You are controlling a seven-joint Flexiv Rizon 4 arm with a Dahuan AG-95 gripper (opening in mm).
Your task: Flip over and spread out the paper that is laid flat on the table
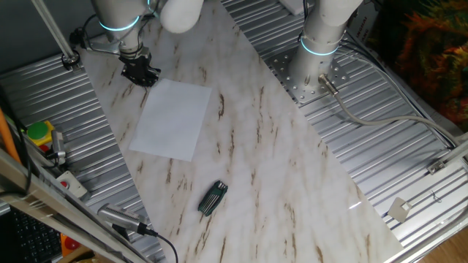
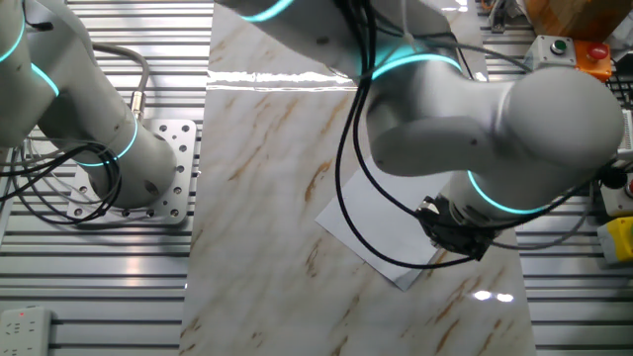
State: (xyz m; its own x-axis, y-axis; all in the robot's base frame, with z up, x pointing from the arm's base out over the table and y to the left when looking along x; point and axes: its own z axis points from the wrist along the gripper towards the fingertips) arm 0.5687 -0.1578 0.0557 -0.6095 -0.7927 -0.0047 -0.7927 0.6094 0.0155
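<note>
The small black ribbed object [image 1: 213,198] lies nearest on the long white marble-patterned table [image 1: 292,183], well apart from the jaws. Farther, the thin plain white rectangular paper [image 1: 172,117] lies flat just below the jaws. The black two-finger gripper [image 1: 142,75] is at its far corner; I cannot tell if the jaws are spread or pressed together.

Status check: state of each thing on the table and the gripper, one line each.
paper: flat on the table, not flipped, no fold showing.
gripper: low by the paper's far corner; open or shut, cannot tell.
small black ribbed object: lying on the table, apart from the paper, untouched.
table: marble board, carrying the paper and the black object.
</note>
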